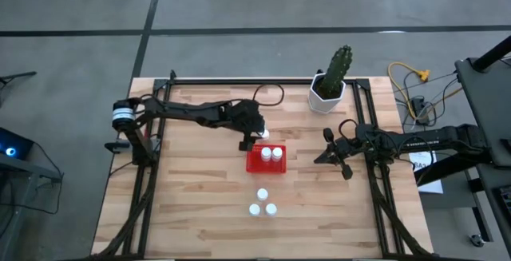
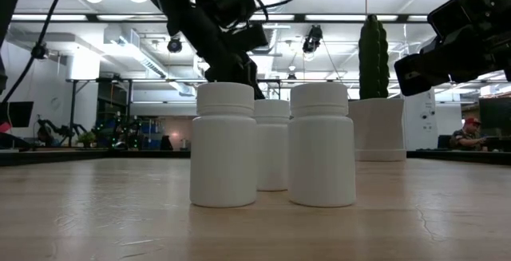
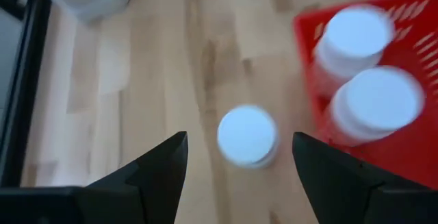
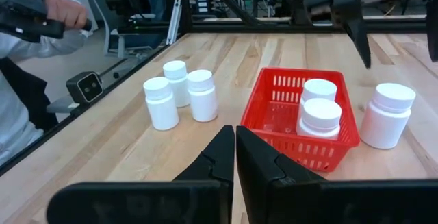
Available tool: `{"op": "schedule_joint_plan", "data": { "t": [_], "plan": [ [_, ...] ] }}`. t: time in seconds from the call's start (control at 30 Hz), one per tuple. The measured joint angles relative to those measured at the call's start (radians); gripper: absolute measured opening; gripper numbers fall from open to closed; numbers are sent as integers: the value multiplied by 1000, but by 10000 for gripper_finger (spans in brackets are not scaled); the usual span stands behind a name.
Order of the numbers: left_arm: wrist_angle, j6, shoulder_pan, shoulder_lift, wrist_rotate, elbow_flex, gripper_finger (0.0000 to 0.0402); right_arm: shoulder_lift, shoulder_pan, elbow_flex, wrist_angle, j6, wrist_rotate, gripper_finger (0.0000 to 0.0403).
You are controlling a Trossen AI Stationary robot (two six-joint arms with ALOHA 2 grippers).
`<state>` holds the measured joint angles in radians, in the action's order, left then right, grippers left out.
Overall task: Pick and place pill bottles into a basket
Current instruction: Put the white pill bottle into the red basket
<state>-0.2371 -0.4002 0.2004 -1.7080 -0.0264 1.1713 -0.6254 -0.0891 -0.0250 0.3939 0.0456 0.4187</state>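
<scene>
Nearest the front edge of the pale planked wooden table [image 1: 192, 213], three small white cylindrical plastic pill bottles with round ribbed caps [image 1: 262, 203] stand upright in a tight cluster, touching or almost so. They look light, rigid and smooth-walled, so a pinch across the body just under the cap should hold best; the glossy sides may slip and such light bottles would tip easily if nudged. Farther back sits the small red rectangular plastic basket with slotted sides [image 1: 254, 165], thin-walled and likely light enough to slide if bumped; two more capped white bottles [image 4: 320, 111] already stand upright inside it. Just beyond its far side a sixth lone white bottle [image 1: 264, 136] stands upright on the bare wood, beside the basket and outside it. The left end effector [image 3: 239, 172] hangs directly above that bottle, its two dark fingers spread wide on either side of the cap and gripping nothing. Off to the right side of the table, the right end effector [image 4: 235, 157] waits raised with its fingers clenched together, empty. At the far edge stands a white faceted pot holding a green ribbed cactus [image 1: 331, 84], clear of the work.
</scene>
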Motion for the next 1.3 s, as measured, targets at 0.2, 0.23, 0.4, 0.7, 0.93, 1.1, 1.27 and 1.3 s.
{"op": "schedule_joint_plan", "data": {
  "t": [0.2, 0.23, 0.4, 0.7, 0.93, 1.1, 1.27, 1.3],
  "plan": [
    [83, 1, 3, 82, -73, -32, 245, 0, 0, 0, -2, 0, 0, 8],
    [109, 1, 3, 101, -80, -49, 245, 0, 0, 0, -3, 1, 0, 8],
    [309, 44, 3, 229, -101, -215, 245, 0, 0, 1, -3, 4, 0, 8],
    [518, 204, -7, 488, -107, -565, 245, -4, -1, 1, 6, 3, -42, 8],
    [618, 272, -36, 643, -106, -752, 245, -5, -1, -18, 8, -20, -134, 8],
    [628, 310, -39, 722, -56, -860, 245, -6, -1, -57, 7, -20, -134, 8],
    [619, 324, -40, 785, -25, -928, 245, -13, -1, -89, 6, -23, -157, 8],
    [620, 319, -40, 803, -25, -934, 245, -14, -1, -92, 6, -22, -179, 8]
  ]
}}
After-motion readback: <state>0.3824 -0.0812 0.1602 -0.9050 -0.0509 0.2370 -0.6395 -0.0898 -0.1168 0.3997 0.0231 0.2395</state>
